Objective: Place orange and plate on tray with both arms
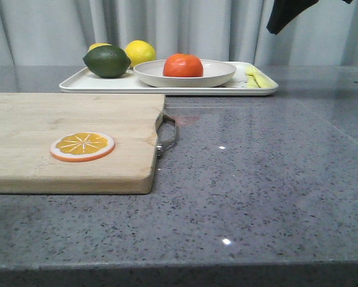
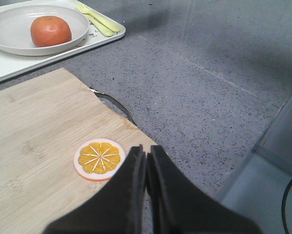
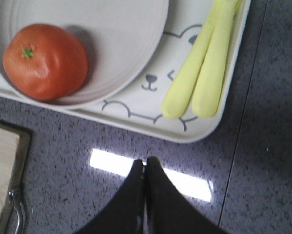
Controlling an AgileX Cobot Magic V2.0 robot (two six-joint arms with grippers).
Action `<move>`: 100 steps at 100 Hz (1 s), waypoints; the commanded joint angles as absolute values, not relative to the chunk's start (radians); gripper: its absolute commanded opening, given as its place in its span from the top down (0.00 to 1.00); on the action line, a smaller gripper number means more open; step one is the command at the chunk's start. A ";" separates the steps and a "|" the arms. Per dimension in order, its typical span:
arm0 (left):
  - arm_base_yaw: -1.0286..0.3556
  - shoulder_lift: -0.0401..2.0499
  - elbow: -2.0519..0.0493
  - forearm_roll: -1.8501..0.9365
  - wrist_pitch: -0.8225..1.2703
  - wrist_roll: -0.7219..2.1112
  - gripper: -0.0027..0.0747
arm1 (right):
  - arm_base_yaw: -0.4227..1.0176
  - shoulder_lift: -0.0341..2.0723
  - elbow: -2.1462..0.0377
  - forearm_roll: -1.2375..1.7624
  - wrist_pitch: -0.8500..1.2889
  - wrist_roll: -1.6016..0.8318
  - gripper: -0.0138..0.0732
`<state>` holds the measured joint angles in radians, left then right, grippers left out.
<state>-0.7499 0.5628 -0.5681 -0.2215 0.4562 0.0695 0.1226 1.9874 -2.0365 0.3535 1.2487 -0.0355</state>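
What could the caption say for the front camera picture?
Orange sits in the plate on the tray, beside a lemon and lime.

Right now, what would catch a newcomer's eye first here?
The orange, sitting in the plate on the tray at the table's far side. Next, the orange slice on the cutting board at near left. Both grippers, left and right, are shut and empty.

Left gripper [image 2: 146,158] closed, black fingers pressed together, empty, tips pointing toward 12 o'clock in its wrist view. Right gripper [image 3: 145,168] likewise closed, empty, held aloft. Dark arm segment [image 1: 289,15] at 1 o'clock in front view.
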 commanded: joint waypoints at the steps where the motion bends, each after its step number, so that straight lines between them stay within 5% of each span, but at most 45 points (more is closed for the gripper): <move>1: -0.749 0.567 -0.596 -0.241 0.388 0.066 0.99 | 0.134 1.859 -1.980 0.367 1.198 -0.063 0.92; 100: -0.749 0.567 -0.542 -0.267 0.345 0.066 0.99 | 0.150 0.968 -0.946 0.367 0.602 -0.206 0.92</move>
